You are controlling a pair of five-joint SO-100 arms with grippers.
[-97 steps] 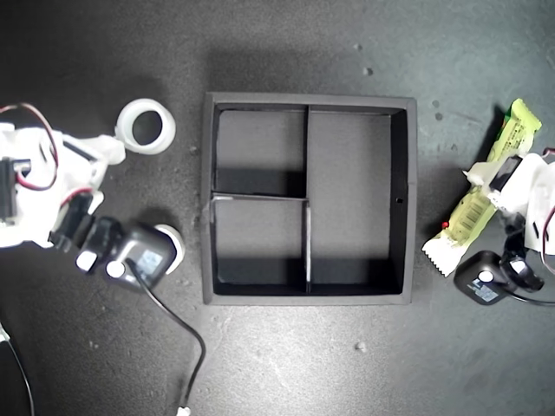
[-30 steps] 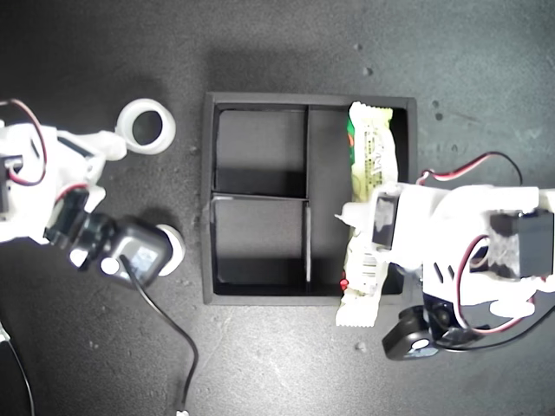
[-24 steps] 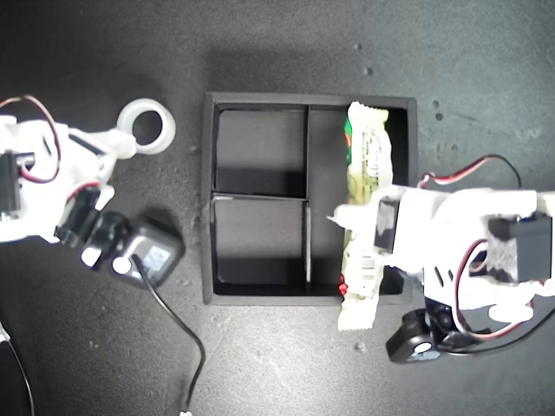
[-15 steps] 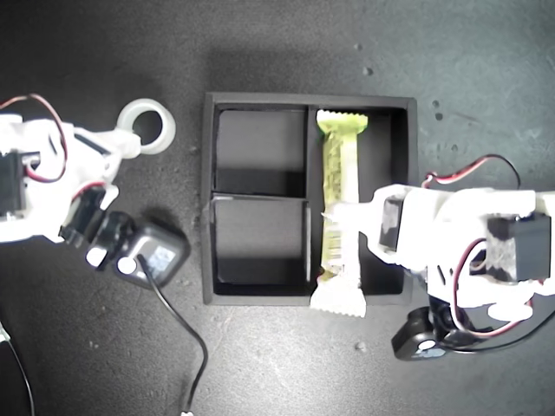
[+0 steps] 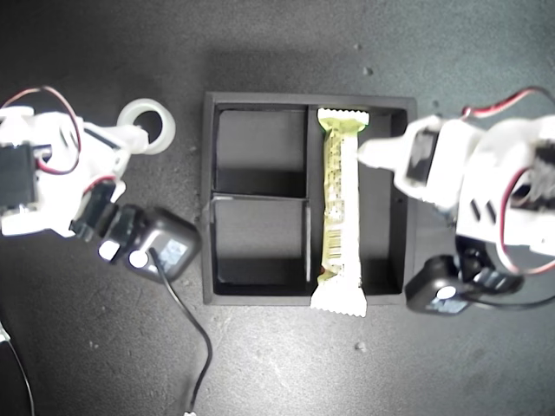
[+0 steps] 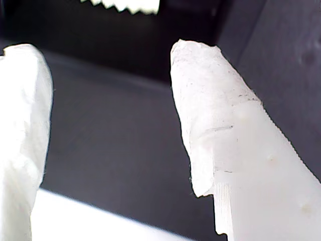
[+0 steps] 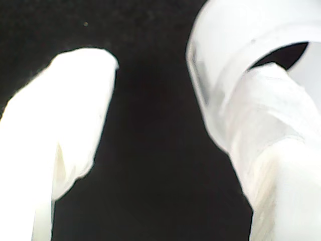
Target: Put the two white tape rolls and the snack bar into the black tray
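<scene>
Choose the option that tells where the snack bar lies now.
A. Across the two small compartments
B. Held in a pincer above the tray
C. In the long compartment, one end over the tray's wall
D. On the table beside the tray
C: the snack bar lies free in the tray's long compartment, its white end resting over the wall.

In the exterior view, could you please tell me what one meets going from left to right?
My second gripper → white tape roll → black tray → snack bar → my first gripper.

Both small compartments of the black tray (image 5: 208,199) lie open; the snack bar (image 5: 340,208) fills the long one's inner side.
</scene>
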